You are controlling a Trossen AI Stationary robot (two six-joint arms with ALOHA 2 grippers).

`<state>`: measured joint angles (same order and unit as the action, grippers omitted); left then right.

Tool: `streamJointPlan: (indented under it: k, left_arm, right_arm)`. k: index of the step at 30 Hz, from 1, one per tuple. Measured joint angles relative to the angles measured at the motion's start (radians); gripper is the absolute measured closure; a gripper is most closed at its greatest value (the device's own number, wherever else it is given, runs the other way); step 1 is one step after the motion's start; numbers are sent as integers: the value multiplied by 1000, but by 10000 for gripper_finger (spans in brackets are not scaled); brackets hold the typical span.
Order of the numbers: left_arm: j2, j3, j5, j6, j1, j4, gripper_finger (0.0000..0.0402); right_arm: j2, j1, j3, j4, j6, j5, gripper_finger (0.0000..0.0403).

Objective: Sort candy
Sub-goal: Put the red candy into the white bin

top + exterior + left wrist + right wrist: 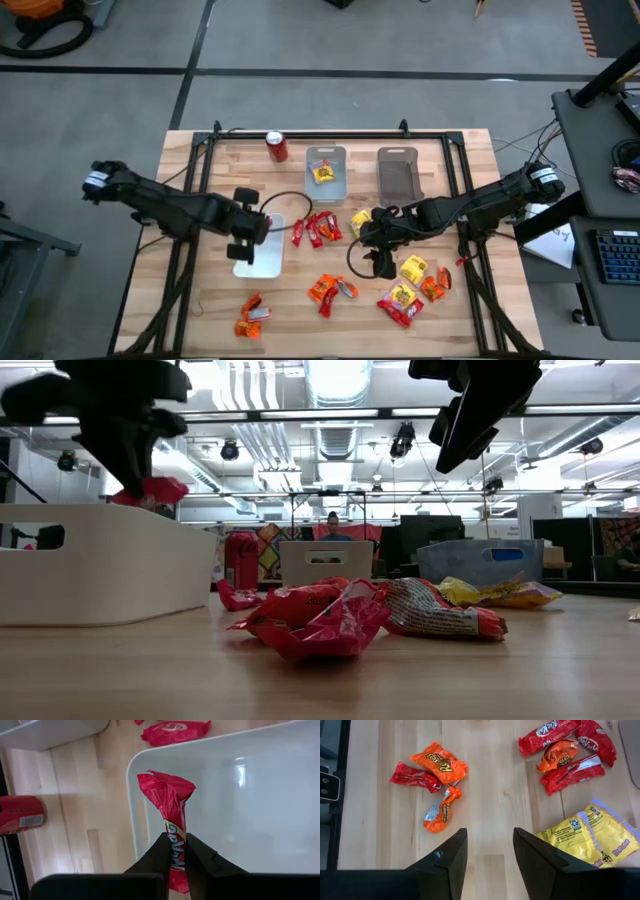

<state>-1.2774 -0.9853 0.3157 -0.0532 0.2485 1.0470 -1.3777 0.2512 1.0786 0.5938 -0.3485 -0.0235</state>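
Red and crinkled, a wrapped candy packet (170,815) is pinched near its lower end by the left gripper (176,851), whose fingers are closed tight on it, and it is held above the far rim of the white tray (260,800). For a clean drop, the packet would best be carried further inward over the tray's floor before release, since it hangs close to the rim and could fall onto the wooden table (190,310).

Other candy packets (405,290) lie scattered on the table in red, orange and yellow. The right gripper (490,852) hovers over them with fingers spread and nothing between them.

The left wrist view shows the packet's position against the rim and the red soda can (20,815) beside the tray. The high view shows the two further trays: a clear tray (335,158) holding one yellow packet, and a grey tray (398,175).
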Motion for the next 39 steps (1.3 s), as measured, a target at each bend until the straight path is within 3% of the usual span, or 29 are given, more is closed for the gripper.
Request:
streamJointPlan:
  k: [8, 15, 19, 39]
  left_arm:
    - [-1, 43, -29, 126, -82, -71, 384]
    - [-4, 64, -114, 138, -96, -114, 384]
    - [-5, 64, -216, 109, -96, -124, 384]
    - [-64, 66, -221, 97, -96, -135, 384]
  right_arm:
    - [0, 0, 0, 0, 1, 11, 252]
    - [0, 0, -2, 0, 8, 25, 252]
    - [0, 0, -2, 0, 8, 26, 252]
    - [0, 0, -2, 0, 20, 26, 252]
